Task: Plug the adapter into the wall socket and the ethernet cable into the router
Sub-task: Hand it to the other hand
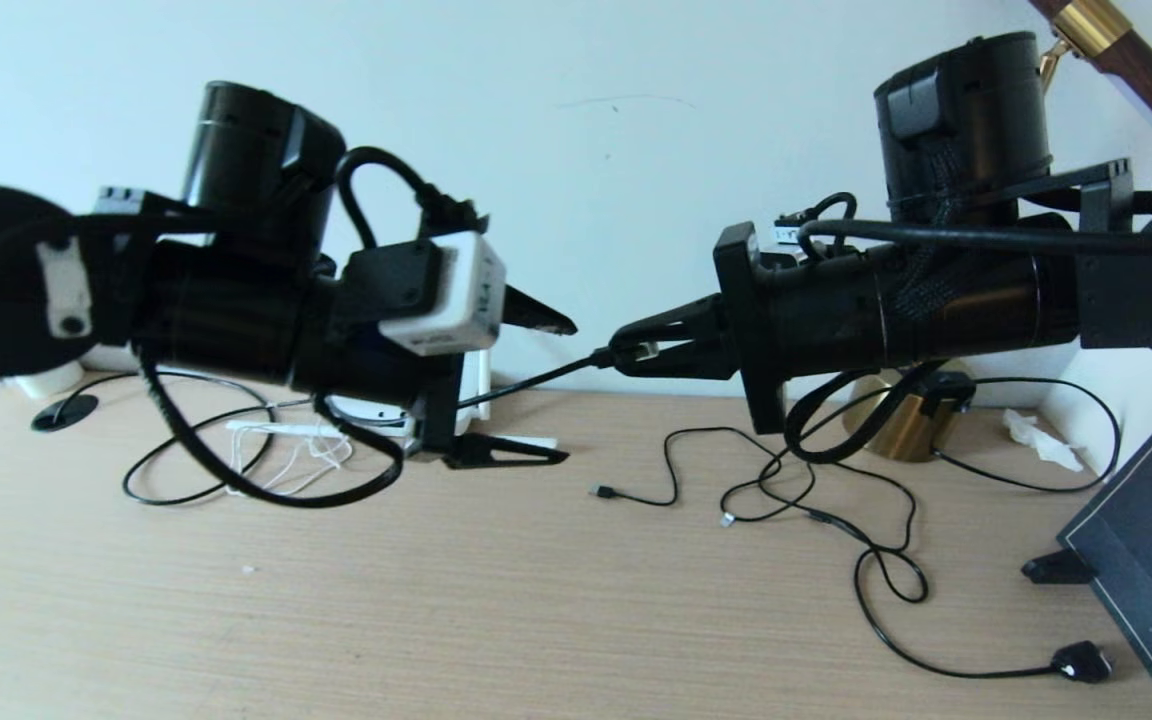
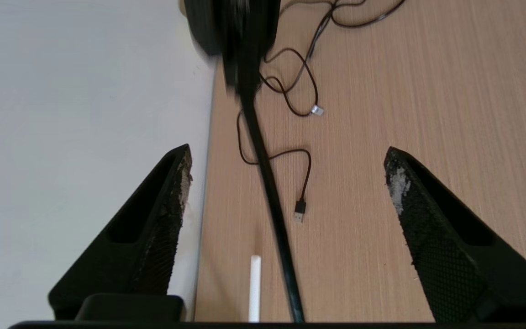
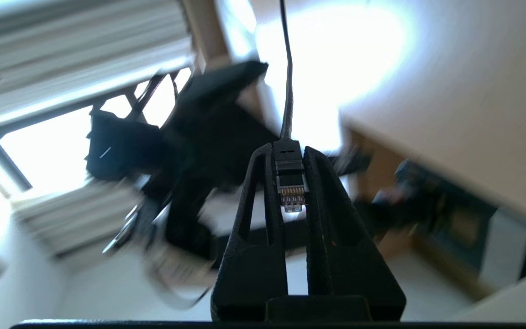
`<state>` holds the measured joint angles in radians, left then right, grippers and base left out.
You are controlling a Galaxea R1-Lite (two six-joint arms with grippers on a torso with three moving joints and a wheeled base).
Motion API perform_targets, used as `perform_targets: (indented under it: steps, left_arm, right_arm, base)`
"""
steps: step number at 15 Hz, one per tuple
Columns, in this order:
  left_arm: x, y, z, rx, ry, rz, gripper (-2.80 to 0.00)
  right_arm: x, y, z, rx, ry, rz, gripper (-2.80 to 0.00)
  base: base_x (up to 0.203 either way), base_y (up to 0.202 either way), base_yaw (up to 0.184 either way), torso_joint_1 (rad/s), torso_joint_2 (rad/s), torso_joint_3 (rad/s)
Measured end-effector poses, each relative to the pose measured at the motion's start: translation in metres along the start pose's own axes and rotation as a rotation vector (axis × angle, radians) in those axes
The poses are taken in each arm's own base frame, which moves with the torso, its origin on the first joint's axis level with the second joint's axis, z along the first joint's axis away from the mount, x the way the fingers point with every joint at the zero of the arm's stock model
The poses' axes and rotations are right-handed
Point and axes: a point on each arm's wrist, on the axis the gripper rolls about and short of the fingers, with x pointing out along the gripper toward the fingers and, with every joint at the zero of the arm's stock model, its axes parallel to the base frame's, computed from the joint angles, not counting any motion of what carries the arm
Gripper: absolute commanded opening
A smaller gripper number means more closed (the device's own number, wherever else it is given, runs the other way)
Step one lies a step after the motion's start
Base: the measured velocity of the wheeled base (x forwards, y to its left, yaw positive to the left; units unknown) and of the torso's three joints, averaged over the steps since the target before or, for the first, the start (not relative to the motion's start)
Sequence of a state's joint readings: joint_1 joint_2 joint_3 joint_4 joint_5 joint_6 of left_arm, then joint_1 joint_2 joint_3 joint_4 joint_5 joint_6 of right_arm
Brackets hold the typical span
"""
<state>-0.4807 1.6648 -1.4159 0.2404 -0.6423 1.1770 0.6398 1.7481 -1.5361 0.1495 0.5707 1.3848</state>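
Nearest the head camera, the two arms fill the upper half of the view, their grippers pointing at each other above the wooden desk [image 1: 496, 620].

Left gripper [image 1: 561, 390]: spread wide and holding nothing. One finger [image 1: 536, 312] sits high, the other low near the desk. In the left wrist view both fingers stand well apart, with the black ethernet cable visible between them.

Right gripper [image 1: 626, 352]: clamped on the connector of the ethernet cable [image 1: 536, 378]. The right wrist view shows the clear-tipped plug [image 3: 290, 189] pinched between the two fingers, contacts visible, the cord leading away from the fingertips. In the head view the cable runs from that gripper down and leftward, passing behind the left gripper toward the back of the desk.

Router [image 1: 376, 412]: only a white fragment is visible behind the left arm, near the wall; its ports cannot be made out. A white stick [image 2: 255, 288], seemingly an antenna, lies on the desk just beside the black cable in the left wrist view.

Other items: thin black cables [image 1: 816, 500] lie looped on the desk to the right, one ending in a USB plug [image 2: 300, 211]. A brass lamp base [image 1: 901, 425] stands by the wall.
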Motion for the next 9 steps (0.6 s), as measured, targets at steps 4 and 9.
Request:
perform_targets:
  steps: [4,9]
  left_arm:
    - [-0.025,-0.014,-0.005,0.077,-0.109,0.156,0.00]
    - [-0.041,-0.002,0.011,0.141,-0.199,0.320,0.00]
  right_arm:
    - [0.002,0.002,-0.001,0.127,0.115,0.014,-2.80]
    - [0.006,0.008,0.001,0.229,0.174,0.024,-2.80]
  base:
    - [0.000,0.000,0.000,0.000,0.00,0.000]
    - [0.000,0.000,0.000,0.000,0.00,0.000]
